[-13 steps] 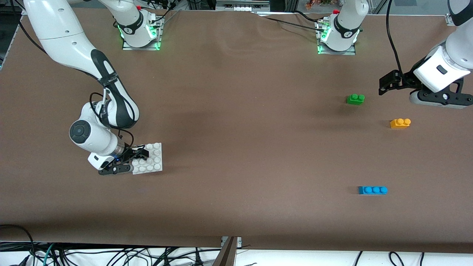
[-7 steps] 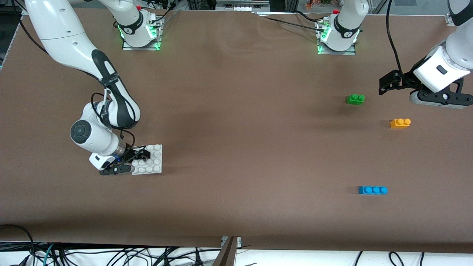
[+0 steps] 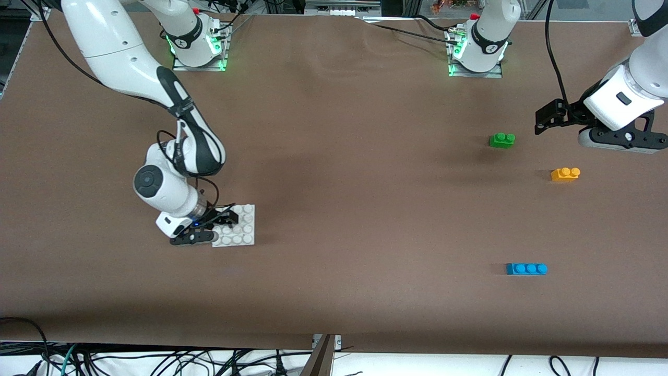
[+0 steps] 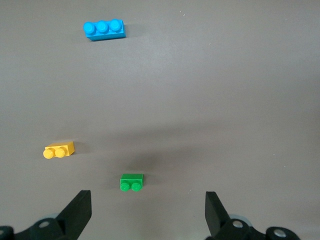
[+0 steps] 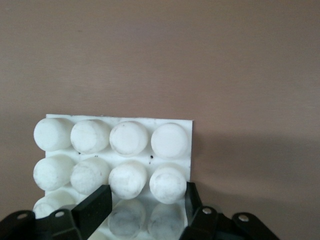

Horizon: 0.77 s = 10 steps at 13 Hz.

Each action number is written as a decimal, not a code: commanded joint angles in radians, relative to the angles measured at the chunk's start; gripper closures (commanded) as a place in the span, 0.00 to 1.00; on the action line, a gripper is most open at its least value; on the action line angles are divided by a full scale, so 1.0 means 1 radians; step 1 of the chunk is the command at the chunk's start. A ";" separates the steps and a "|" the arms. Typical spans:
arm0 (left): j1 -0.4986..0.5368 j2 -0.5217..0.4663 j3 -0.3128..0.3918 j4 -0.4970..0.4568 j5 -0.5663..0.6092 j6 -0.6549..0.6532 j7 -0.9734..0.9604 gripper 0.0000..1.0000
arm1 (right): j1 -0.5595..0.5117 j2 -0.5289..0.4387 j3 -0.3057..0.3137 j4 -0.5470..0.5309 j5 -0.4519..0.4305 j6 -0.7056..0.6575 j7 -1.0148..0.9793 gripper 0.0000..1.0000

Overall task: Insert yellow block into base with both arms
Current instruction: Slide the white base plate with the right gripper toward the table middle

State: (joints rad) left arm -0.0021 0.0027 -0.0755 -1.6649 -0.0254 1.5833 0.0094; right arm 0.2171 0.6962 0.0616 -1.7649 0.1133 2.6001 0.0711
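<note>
Right end effector (image 3: 222, 222) pinches the base (image 3: 241, 230), sliding it across the table; left end effector (image 3: 545, 116) waits spread, block (image 3: 565, 174) at its 5 o'clock.

This is a robotics lab, plainly. Two white jointed arms (image 3: 130, 57) are bolted onto metal base plates (image 3: 198, 63) along one edge of a long table (image 3: 334, 219) covered in plain brown sheeting, and green status lights glow at each base. Black cables (image 3: 396, 28) run across the tabletop edge to the bases, and more cables (image 3: 156, 360) lie tangled on the floor by the edge nearest the front camera. The only things laid out are a few bright toy bricks (image 3: 526, 268) and a white studded plate (image 3: 237, 225), test pieces rather than household goods.
</note>
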 commanded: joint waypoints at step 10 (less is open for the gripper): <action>0.004 0.013 0.000 0.031 -0.022 -0.032 -0.005 0.00 | 0.306 0.141 -0.054 0.177 0.013 0.060 0.252 0.34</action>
State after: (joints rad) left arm -0.0017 0.0028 -0.0752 -1.6649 -0.0254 1.5730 0.0094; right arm 0.4745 0.7765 0.0294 -1.6458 0.1132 2.6507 0.2953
